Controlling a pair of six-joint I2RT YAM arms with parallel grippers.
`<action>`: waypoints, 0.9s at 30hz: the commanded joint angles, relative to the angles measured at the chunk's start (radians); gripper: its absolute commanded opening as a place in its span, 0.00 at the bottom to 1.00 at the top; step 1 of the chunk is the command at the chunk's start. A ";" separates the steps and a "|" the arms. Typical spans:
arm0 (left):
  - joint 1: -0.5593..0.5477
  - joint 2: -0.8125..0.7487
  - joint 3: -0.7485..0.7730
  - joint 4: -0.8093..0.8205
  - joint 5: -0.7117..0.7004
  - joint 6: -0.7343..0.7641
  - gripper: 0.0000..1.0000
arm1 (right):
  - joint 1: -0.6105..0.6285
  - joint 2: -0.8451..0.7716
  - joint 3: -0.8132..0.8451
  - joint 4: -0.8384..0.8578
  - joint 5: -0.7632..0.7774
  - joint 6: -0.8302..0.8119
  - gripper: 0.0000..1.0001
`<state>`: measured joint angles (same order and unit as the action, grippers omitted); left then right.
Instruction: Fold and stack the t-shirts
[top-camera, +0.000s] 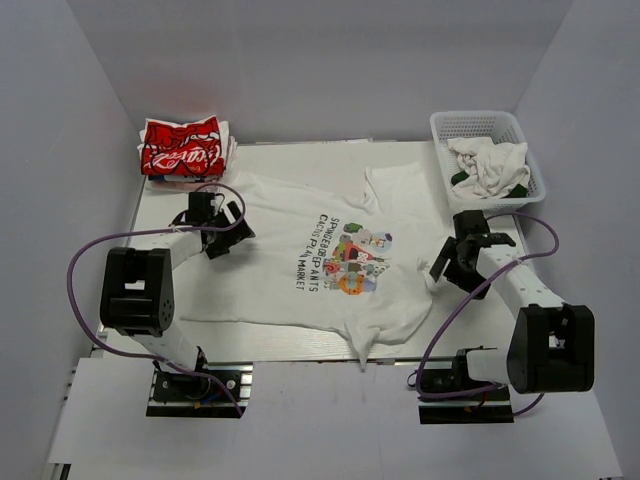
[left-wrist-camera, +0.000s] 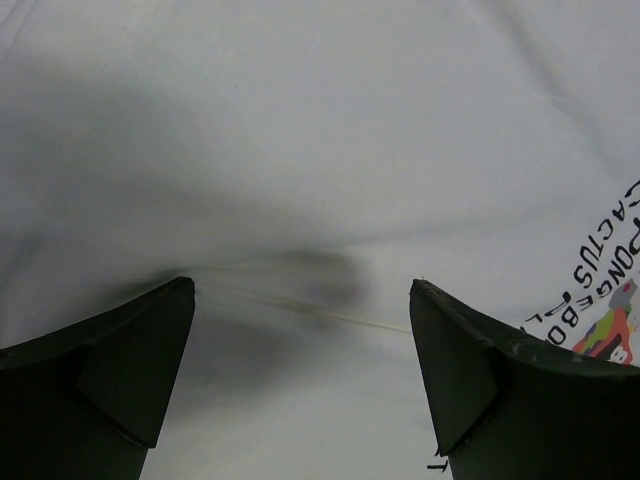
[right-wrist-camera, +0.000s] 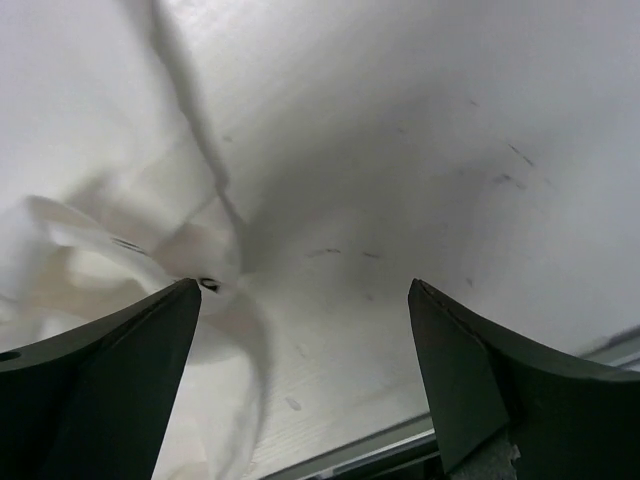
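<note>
Desk: white top, closed in by plain pale walls on the left, far and right sides.
White t-shirt: spread flat across the centre, print facing up, its near hem bunched toward the near edge.
Red t-shirt: folded, in the far-left corner.
Basket: white, in the far-right corner, holding crumpled white cloth.
Left arm: reaches right, low over the white shirt's left part; jaws spread wide, holding nothing, cloth directly below.
Right arm: reaches toward the shirt's right edge; jaws wide, holding nothing, over desk just beside a rumpled fold.
Desk surface shows along the far edge and right of the shirt.
</note>
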<state>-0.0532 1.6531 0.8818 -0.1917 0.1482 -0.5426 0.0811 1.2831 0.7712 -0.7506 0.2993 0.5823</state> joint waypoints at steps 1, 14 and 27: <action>0.027 0.007 -0.044 -0.153 -0.153 0.006 1.00 | 0.008 0.030 0.071 0.129 -0.125 -0.070 0.90; 0.016 -0.156 0.044 -0.091 0.003 0.050 1.00 | 0.023 0.341 0.258 0.309 -0.227 -0.107 0.90; -0.002 0.134 0.264 0.150 0.544 0.107 1.00 | 0.074 0.550 0.468 0.422 -0.230 -0.220 0.00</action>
<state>-0.0441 1.7409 1.0958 -0.0765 0.5674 -0.4664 0.1337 1.8099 1.1305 -0.4084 0.0853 0.4332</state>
